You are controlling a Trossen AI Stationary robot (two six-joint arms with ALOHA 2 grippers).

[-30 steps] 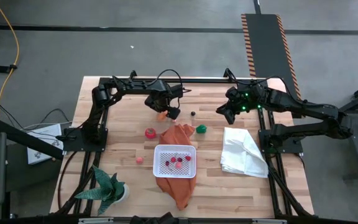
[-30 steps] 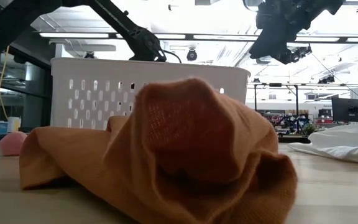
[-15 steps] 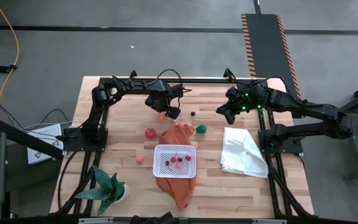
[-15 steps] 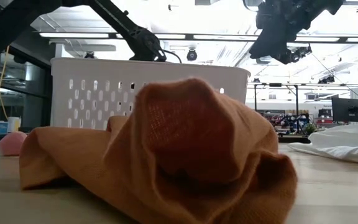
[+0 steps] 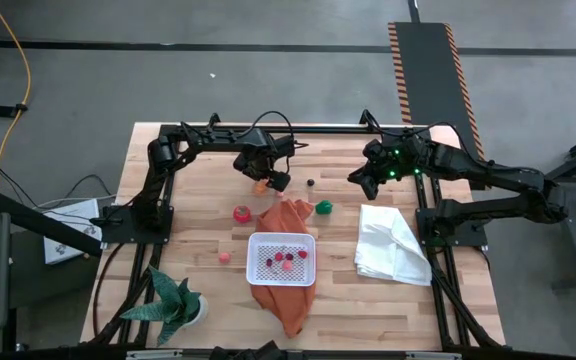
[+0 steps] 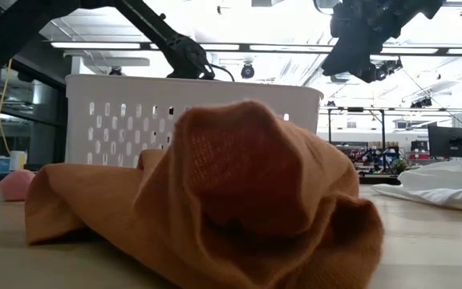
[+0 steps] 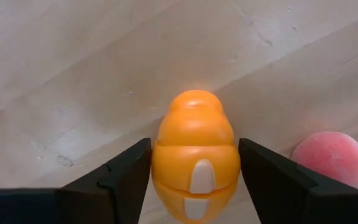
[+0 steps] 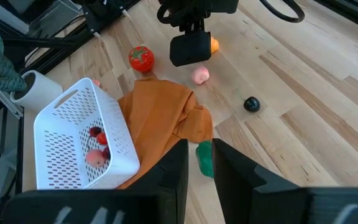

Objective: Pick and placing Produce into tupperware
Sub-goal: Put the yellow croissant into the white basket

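Note:
My left gripper points down at the far middle of the table, shut on a small orange produce piece. A pink piece lies on the wood right beside it. The white tupperware sits on the orange cloth and holds several red and pink pieces. A red tomato, a pink piece, a green piece and a small dark piece lie loose on the table. My right gripper hovers at the far right, its fingers a narrow gap apart, holding nothing. My left gripper pinches the orange piece between its two fingers, one on each of its wider sides. The fingers come from above, pointing down. The piece lies lengthwise between them, its ribbed end sticking out past the fingertips, over the wooden table.
A crumpled white cloth lies at the right. A green spiky potted plant stands at the near left corner. Black arm frames run along both sides of the table. Bare wood shows between the tomato and the plant.

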